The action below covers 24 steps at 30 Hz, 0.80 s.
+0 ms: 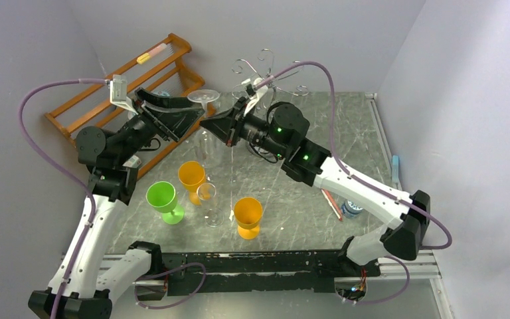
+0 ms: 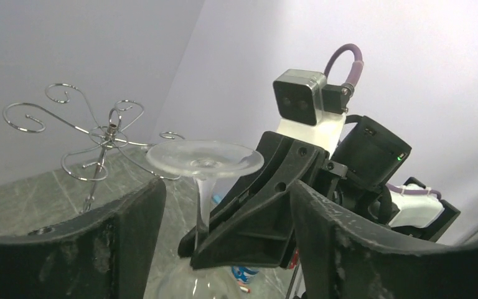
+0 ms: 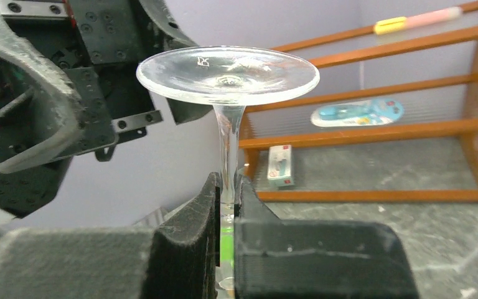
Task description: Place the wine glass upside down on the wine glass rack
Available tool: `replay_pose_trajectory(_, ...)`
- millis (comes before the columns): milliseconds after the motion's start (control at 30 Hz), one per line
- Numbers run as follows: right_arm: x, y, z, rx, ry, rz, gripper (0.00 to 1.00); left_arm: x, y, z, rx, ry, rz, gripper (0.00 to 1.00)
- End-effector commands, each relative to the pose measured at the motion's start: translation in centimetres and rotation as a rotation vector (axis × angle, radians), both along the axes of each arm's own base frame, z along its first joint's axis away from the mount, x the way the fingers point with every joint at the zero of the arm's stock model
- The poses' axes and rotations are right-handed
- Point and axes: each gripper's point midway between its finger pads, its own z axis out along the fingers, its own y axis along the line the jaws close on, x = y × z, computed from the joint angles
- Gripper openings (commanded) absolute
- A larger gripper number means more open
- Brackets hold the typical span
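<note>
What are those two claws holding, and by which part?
The right gripper is shut on the clear wine glass, pinching its stem, foot upward. The left gripper stands open, gripping nothing.

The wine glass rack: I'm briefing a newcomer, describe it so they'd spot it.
Look to the far side of the grey marbled table. Right of the orange wooden slatted rack stands the silver wire wine glass rack; unlike that neighbour, it has a thin stem topped with curled scroll arms.

Foot-up wine glass [image 1: 204,98] left of wine glass rack [image 1: 265,72]
</note>
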Motion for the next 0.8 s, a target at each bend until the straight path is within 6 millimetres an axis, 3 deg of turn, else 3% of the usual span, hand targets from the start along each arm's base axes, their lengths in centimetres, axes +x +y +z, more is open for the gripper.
replay_pose_trajectory(0, 1.3, -4.7, 3.2, 0.066, -0.025, -0.179, 0.0, 0.1, 0.6, -0.2, 0.005, 0.01, 0.049, 0.82)
replay_pose_trajectory(167, 2.9, -10.2, 3.1, 0.033, -0.02, -0.343, 0.0, 1.2, 1.2, -1.5, 0.079, 0.042, 0.124, 0.93)
replay_pose_trajectory(300, 4.7, -15.5, 1.3, -0.009, 0.028, -0.479, 0.0, 2.6, 2.0, -2.8, 0.161, 0.097, 0.202, 0.97)
replay_pose_trajectory(433, 5.0, -19.8, -0.9, -0.085, 0.071, -0.612, 0.0, 3.2, 2.5, -4.3, 0.212, 0.14, 0.242, 0.96)
replay_pose_trajectory(600, 5.2, -22.3, -3.8, -0.146, 0.119, -0.72, 0.0, 3.4, 2.3, -4.8, 0.218, 0.147, 0.231, 0.97)
replay_pose_trajectory(767, 6.9, -22.7, -6.2, -0.155, 0.143, -0.773, 0.0, 4.0, 1.9, -5.1, 0.217, 0.159, 0.208, 0.95)
